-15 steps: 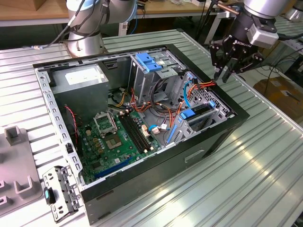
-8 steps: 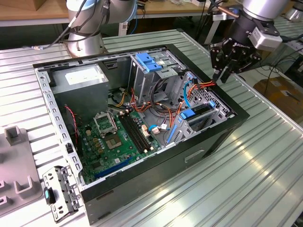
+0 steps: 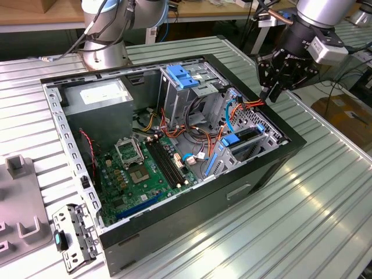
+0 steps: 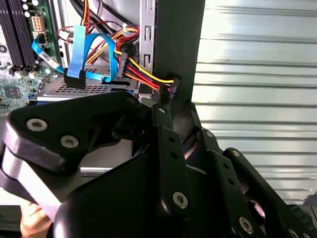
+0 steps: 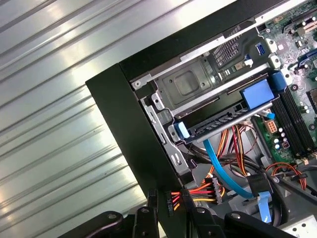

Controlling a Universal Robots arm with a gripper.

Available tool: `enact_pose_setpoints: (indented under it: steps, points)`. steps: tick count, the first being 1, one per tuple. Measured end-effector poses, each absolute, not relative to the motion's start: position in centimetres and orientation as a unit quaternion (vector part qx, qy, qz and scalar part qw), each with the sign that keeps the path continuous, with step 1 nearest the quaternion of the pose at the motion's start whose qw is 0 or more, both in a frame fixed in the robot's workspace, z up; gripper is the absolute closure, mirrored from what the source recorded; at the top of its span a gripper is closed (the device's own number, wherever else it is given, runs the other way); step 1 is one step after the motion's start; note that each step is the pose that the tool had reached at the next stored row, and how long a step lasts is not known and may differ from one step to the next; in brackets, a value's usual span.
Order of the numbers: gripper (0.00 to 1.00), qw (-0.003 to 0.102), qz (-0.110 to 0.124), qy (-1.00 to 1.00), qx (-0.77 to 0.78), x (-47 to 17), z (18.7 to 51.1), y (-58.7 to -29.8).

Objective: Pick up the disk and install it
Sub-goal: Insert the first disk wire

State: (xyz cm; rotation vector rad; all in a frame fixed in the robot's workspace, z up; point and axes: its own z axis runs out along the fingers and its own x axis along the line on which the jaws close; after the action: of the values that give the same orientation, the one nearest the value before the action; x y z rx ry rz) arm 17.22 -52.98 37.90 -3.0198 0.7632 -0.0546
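In the exterior view, an open computer case [image 3: 273, 165] lies on its side on a ribbed metal table [image 3: 325, 203], with the motherboard [image 3: 139, 174] facing up. The gripper [image 3: 272, 93] hangs over the case rim on the exterior view's right, right beside a bundle of red, yellow and orange wires [image 3: 253, 103] that runs out to that rim. The disk [image 3: 244, 135] sits in the drive cage inside the case, below and near the gripper, with its blue carrier showing around it. At the far end of the case, a blue bracket [image 3: 183, 77] tops a grey drive bay.

In the second wrist view, the gripper [image 4: 176, 106] points at a black power plug [image 4: 171, 88] on the end of the coloured wires, which lies against the black case wall [image 4: 178, 39]. The tool is part open, not clamped on the plug. A blue data cable [image 4: 86, 49] loops nearby inside the case.

In the first wrist view, the disk [image 5: 223, 124] is slotted into the cage just inside the case rim [image 5: 129, 124], and a blue tab [image 5: 257, 92] lies on the cage. The power plug [image 5: 172, 202] lies in line with the gripper [image 5: 171, 212], apart from the disk.
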Motion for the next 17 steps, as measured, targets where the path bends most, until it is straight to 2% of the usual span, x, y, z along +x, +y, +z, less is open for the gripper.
enact_pose_setpoints:
  steps: [17]
  points:
    - [0.69, 0.015, -0.017, 0.173, -0.985, 17.22, 36.91, -52.97]
